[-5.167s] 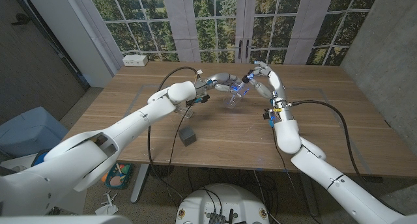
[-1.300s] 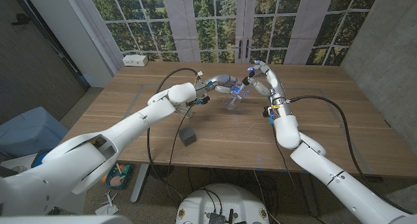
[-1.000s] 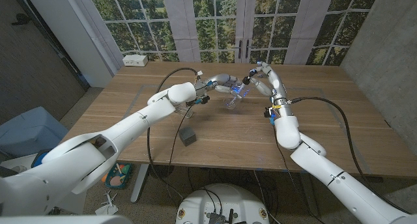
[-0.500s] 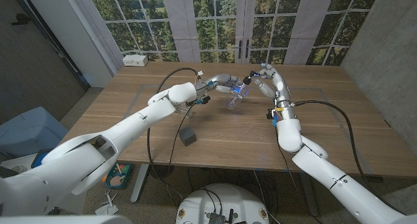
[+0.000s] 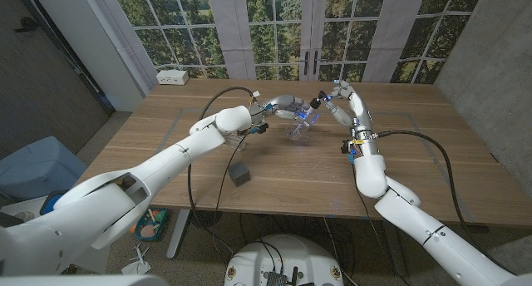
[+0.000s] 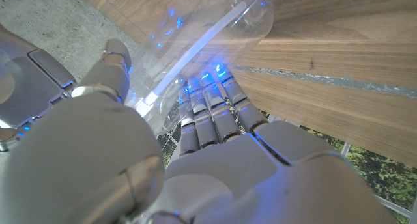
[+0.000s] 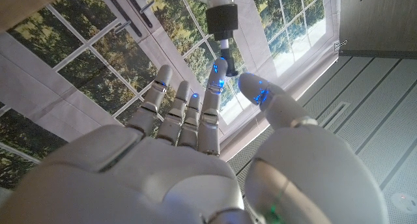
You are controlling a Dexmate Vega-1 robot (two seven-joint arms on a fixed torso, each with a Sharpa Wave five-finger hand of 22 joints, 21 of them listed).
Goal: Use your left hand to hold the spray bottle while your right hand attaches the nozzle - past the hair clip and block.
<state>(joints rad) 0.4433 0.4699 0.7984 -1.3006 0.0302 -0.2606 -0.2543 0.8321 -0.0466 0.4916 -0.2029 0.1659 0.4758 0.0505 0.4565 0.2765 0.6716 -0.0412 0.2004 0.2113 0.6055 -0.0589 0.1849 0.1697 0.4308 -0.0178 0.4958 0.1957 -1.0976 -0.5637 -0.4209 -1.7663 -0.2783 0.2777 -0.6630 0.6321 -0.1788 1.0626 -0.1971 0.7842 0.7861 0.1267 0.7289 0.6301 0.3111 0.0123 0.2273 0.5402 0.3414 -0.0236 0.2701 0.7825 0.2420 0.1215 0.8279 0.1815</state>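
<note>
left hand [image 5: 285, 108] grips the clear spray bottle [image 5: 298, 128] tilted above the far-middle of the wooden table [image 5: 416, 145]; the black nozzle [image 7: 222, 18] sits at its neck.
likely light, thin-walled and slick plastic (squeezes easily), so hold the body and turn only the collar. right hand [image 5: 341, 98] beside the nozzle, fingers slightly apart; contact unclear. grey block [image 5: 240, 175] sits nearer; windows behind.

You see a clear spray bottle [image 5: 297, 130], a black nozzle [image 7: 222, 18], a dark grey block [image 5: 241, 175], and a brown wooden tabletop [image 5: 283, 174].
</note>
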